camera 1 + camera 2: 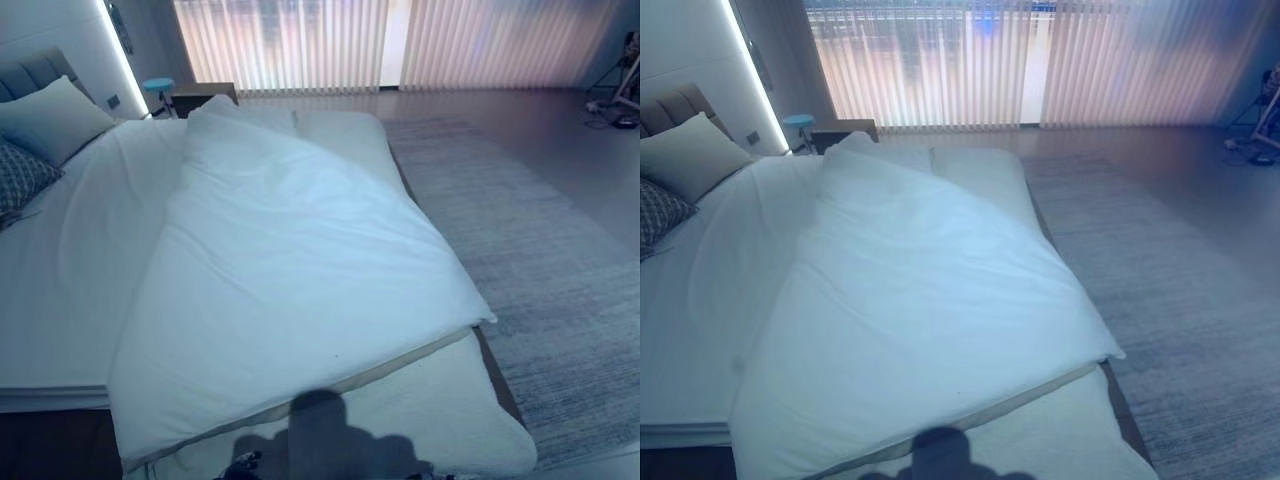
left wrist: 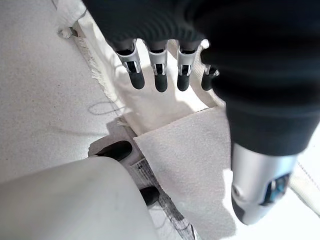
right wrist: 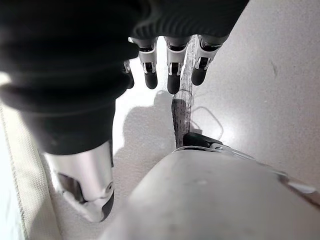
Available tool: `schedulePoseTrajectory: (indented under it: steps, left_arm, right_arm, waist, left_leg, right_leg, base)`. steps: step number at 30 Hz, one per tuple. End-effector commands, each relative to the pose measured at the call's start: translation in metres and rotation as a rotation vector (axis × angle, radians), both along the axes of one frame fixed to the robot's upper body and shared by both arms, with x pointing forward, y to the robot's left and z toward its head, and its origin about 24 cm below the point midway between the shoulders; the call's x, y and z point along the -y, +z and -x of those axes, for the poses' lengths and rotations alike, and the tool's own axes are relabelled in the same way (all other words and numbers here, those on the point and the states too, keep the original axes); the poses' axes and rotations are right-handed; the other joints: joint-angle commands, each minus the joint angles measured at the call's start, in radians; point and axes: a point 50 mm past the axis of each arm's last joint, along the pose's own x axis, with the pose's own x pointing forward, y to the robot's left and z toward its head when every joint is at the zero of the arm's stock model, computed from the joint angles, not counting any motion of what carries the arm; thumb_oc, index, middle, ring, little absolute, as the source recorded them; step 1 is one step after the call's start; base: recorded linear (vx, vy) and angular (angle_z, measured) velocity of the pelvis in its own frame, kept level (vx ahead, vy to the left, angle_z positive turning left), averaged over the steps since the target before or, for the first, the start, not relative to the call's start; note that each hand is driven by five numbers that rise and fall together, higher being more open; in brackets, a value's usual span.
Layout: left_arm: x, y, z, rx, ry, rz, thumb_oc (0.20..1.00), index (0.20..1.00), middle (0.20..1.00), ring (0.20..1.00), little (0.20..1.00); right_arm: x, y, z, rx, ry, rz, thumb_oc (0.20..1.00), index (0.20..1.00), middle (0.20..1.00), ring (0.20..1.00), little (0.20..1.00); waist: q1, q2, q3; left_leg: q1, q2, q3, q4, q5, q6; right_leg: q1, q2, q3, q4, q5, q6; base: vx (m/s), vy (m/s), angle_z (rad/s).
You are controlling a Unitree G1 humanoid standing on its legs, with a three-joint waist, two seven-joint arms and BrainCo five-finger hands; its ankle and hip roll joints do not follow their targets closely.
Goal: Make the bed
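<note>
while hanging empty, left robot hand and right robot hand, fingers relaxed, above crumpled duvet

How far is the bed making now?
Early stage. The duvet lies crooked, folded back, leaving the sheet bare near the pillows. Nothing is in hand: the left hand and right hand hang open. Spreading and straightening the duvet remains.
</note>
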Motion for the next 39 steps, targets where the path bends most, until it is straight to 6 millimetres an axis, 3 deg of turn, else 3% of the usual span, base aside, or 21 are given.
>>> schedulePoseTrajectory:
  steps: [1, 9, 15, 20, 22, 27, 33, 34, 39]
  left_arm:
    - [0.01, -0.002, -0.003, -0.017, 0.032, 0.03, 1.0, 1.0, 1.0, 1.0, 1.0]
    - [0.009, 0.001, -0.012, 0.02, 0.153, 0.077, 1.0, 1.0, 1.0, 1.0, 1.0]
    - [0.008, 0.011, -0.038, 0.118, 0.334, 0.17, 1.0, 1.0, 1.0, 1.0, 1.0]
    - [0.015, 0.033, -0.089, 0.291, 0.53, 0.295, 1.0, 1.0, 1.0, 1.0, 1.0]
    - [0.016, 0.037, -0.097, 0.314, 0.557, 0.311, 1.0, 1.0, 1.0, 1.0, 1.0]
    - [0.025, 0.064, -0.139, 0.449, 0.725, 0.441, 1.0, 1.0, 1.0, 1.0, 1.0]
    - [0.024, 0.089, -0.17, 0.559, 0.902, 0.551, 1.0, 1.0, 1.0, 1.0, 1.0]
    - [0.023, 0.102, -0.183, 0.605, 0.982, 0.619, 1.0, 1.0, 1.0, 1.0, 1.0]
    - [0.013, 0.124, -0.203, 0.687, 1.039, 0.655, 1.0, 1.0, 1.0, 1.0, 1.0]
  right_arm:
    - [-0.003, 0.0, -0.001, -0.001, 0.039, 0.004, 1.0, 1.0, 1.0, 1.0, 1.0]
    - [-0.004, 0.001, -0.006, 0.02, 0.035, 0.0, 1.0, 1.0, 1.0, 1.0, 1.0]
    - [-0.007, 0.006, -0.028, 0.108, 0.021, -0.017, 1.0, 1.0, 1.0, 1.0, 1.0]
    - [-0.01, 0.019, -0.061, 0.25, -0.014, -0.032, 1.0, 1.0, 1.0, 1.0, 1.0]
    - [-0.01, 0.022, -0.067, 0.271, -0.015, -0.029, 1.0, 1.0, 1.0, 1.0, 1.0]
    - [-0.008, 0.04, -0.099, 0.402, 0.007, -0.014, 1.0, 1.0, 1.0, 1.0, 1.0]
    - [-0.008, 0.053, -0.116, 0.494, 0.004, -0.017, 1.0, 1.0, 1.0, 1.0, 1.0]
    - [-0.01, 0.06, -0.124, 0.534, 0.014, -0.021, 1.0, 1.0, 1.0, 1.0, 1.0]
    - [-0.014, 0.072, -0.135, 0.606, 0.02, -0.045, 1.0, 1.0, 1.0, 1.0, 1.0]
  waist:
    - [0.004, -0.05, -0.029]
    - [-0.001, -0.063, -0.003]
    - [-0.011, -0.082, 0.076]
    - [-0.032, -0.114, 0.177]
    - [-0.037, -0.114, 0.186]
    - [-0.061, -0.097, 0.225]
    - [-0.083, -0.101, 0.237]
    - [-0.092, -0.105, 0.247]
    - [-0.111, -0.115, 0.258]
  left_leg:
    - [-0.034, 0.014, 0.022, 0.0, 0.009, -0.013]
    - [-0.038, 0.02, 0.027, 0.0, 0.007, -0.016]
    - [-0.1, 0.039, 0.035, 0.043, 0.015, -0.015]
    - [-0.308, 0.016, 0.02, 0.25, -0.011, -0.024]
    - [-0.355, 0.012, 0.022, 0.295, -0.019, -0.026]
    - [-0.561, 0.016, 0.039, 0.436, -0.04, -0.034]
    - [-0.665, 0.027, 0.058, 0.511, -0.062, -0.039]
    - [-0.685, 0.033, 0.065, 0.529, -0.07, -0.038]
    - [-0.72, 0.039, 0.075, 0.553, -0.08, -0.038]
  right_leg:
    - [-0.018, -0.078, 0.039, 0.005, 0.032, 0.117]
    - [-0.02, -0.071, 0.026, 0.005, 0.033, 0.111]
    - [-0.144, -0.054, 0.023, 0.172, -0.014, 0.103]
    - [-0.306, -0.076, 0.01, 0.312, -0.031, 0.102]
    - [-0.338, -0.08, 0.012, 0.329, -0.028, 0.103]
    - [-0.541, -0.088, 0.036, 0.454, -0.036, 0.099]
    - [-0.652, -0.097, 0.047, 0.533, -0.054, 0.095]
    - [-0.677, -0.094, 0.059, 0.549, -0.052, 0.099]
    - [-0.708, -0.089, 0.071, 0.561, -0.052, 0.101]
  base:
    - [0.0, 0.0, 0.0]
    - [0.0, -0.002, 0.0]
    - [-0.15, -0.016, 0.0]
    - [-0.25, -0.011, 0.12]
    - [-0.16, 0.006, 0.13]
    - [-0.18, 0.01, -0.04]
    - [-0.08, 0.028, -0.08]
    - [-0.05, 0.067, -0.07]
    - [-0.01, 0.033, -0.18]
